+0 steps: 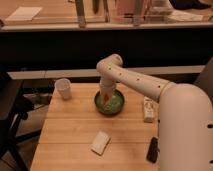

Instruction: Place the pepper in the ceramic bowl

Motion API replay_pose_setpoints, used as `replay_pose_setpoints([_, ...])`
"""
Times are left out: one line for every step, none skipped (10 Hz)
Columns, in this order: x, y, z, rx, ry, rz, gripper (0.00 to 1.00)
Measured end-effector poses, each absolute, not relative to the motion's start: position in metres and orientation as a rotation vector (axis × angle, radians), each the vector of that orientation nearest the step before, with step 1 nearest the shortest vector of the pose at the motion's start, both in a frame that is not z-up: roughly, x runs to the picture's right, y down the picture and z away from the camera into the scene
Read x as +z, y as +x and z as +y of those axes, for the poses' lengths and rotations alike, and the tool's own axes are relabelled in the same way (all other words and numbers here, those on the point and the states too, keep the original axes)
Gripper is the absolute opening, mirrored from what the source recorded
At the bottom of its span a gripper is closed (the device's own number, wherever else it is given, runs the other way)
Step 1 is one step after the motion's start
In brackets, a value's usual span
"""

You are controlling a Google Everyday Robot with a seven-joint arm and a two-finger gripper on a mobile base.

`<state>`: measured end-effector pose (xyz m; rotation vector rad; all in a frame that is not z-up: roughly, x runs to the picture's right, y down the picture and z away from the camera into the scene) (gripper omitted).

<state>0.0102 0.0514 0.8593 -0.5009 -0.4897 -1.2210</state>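
Observation:
The dark green ceramic bowl (pixel 110 103) with a lighter green inside stands on the wooden table (pixel 70 130), at the middle of its far half. My white arm reaches in from the right and bends down over the bowl. My gripper (pixel 105 97) points straight down into the bowl's left half. A slim orange-red pepper (pixel 104 99) shows at the gripper's tip, held just above the bowl's inside. The gripper hides part of the bowl's far rim.
A small white paper cup (pixel 63 89) stands at the table's far left. A white packet (pixel 100 142) lies near the front middle. A white carton (pixel 148 109) and a black object (pixel 152 149) lie at the right edge. A black chair (pixel 10 107) stands on the left.

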Motion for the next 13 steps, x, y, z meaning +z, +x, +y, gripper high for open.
replay_pose_setpoints([0.8596,0.0105,0.0514,-1.220,-0.501,-0.490,0.07])
replay_pose_setpoints([0.8598,0.0108,0.0514,-1.219,-0.501,-0.490,0.07])
replay_pose_setpoints([0.8601,0.0111,0.0515,-1.218,-0.502,-0.491,0.07])
replay_pose_setpoints([0.8601,0.0112,0.0514,-1.217,-0.502,-0.491,0.07])
replay_pose_setpoints([0.8606,0.0116,0.0515,-1.215,-0.502,-0.492,0.09])
replay_pose_setpoints([0.8607,0.0117,0.0514,-1.214,-0.502,-0.492,0.12])
replay_pose_setpoints([0.8612,0.0120,0.0520,-1.213,-0.503,-0.493,0.12])
replay_pose_setpoints([0.8612,0.0124,0.0515,-1.212,-0.503,-0.492,0.12])
replay_pose_setpoints([0.8615,0.0128,0.0517,-1.211,-0.503,-0.493,0.12])
replay_pose_setpoints([0.8618,0.0130,0.0519,-1.210,-0.504,-0.493,0.12])
replay_pose_setpoints([0.8620,0.0132,0.0518,-1.208,-0.503,-0.494,0.12])
replay_pose_setpoints([0.8625,0.0133,0.0522,-1.207,-0.504,-0.495,0.12])
replay_pose_setpoints([0.8625,0.0135,0.0520,-1.206,-0.503,-0.495,0.12])
